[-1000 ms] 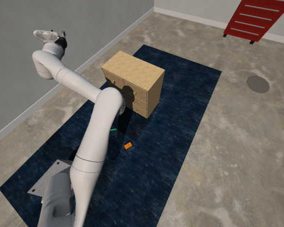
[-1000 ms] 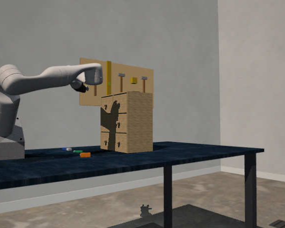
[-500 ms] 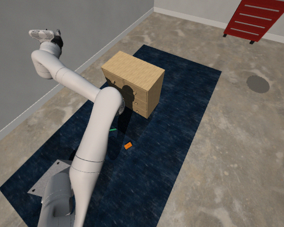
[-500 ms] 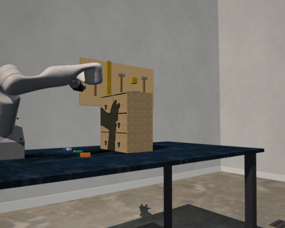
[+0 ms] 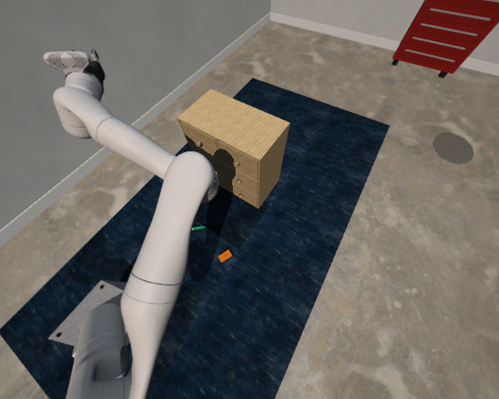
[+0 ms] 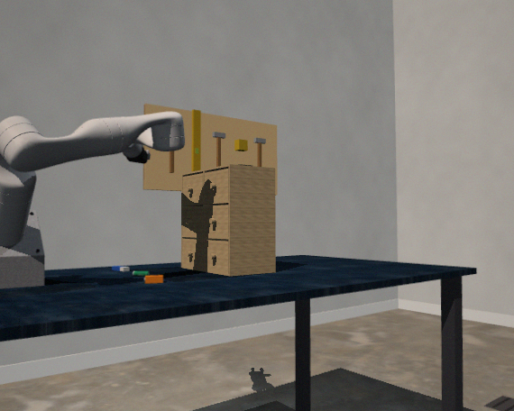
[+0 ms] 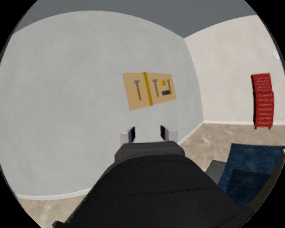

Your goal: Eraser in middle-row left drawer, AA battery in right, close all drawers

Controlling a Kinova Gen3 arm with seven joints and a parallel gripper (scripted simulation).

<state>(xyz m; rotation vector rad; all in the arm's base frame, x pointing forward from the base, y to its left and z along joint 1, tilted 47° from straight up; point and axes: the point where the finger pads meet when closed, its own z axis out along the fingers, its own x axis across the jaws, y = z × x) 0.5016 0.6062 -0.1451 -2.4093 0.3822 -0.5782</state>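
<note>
The small wooden chest (image 5: 237, 124) (image 6: 252, 216) stands upright, with all visible drawers flush. The middle row's right drawer (image 6: 222, 222) shows its knob; its left drawer lies in the arm's shadow. The blue-and-white piece, apparently the eraser (image 6: 121, 269), lies on the table in front of the chest and is hidden behind the arm in the top view. The green cylinder, apparently the AA battery (image 5: 198, 227) (image 6: 141, 273), lies near it. My gripper (image 7: 147, 131) is open and empty, high up beyond the chest's left side, far from both objects.
An orange block (image 5: 225, 255) (image 6: 154, 278) lies on the dark blue table (image 5: 290, 280) (image 6: 344, 269) near the green cylinder. The arm spans above the objects and passes in front of the chest. A tool board (image 6: 163, 180) (image 7: 129, 95) hangs on the wall.
</note>
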